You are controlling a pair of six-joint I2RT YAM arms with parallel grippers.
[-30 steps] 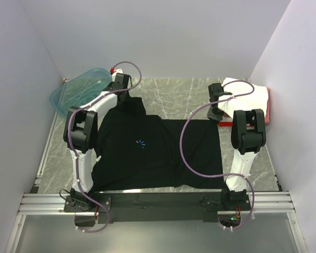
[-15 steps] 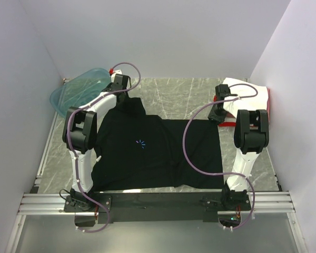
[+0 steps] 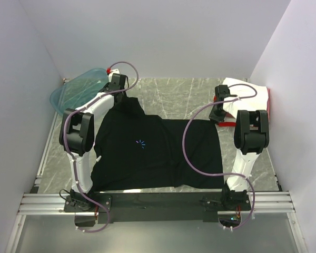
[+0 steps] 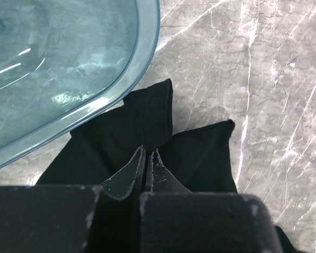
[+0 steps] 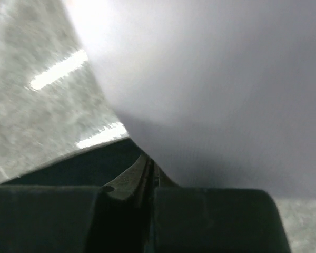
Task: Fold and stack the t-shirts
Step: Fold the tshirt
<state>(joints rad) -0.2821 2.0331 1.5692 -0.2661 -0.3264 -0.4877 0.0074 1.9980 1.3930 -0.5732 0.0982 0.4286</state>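
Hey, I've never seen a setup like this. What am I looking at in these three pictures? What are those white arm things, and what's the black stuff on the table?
Those are two white robot arms bolted to the near edge of a grey marble table. One picture comes from a fixed camera overhead, and the other two from a camera on each wrist. A large black t-shirt lies spread out. A translucent teal plastic tub sits far left. A folded white shirt, with red cloth at its edge, sits far right. The left claw pinches the black shirt beside the tub. The right claw is shut at the shirt's far right corner, but its view is too blurred to confirm a grip.
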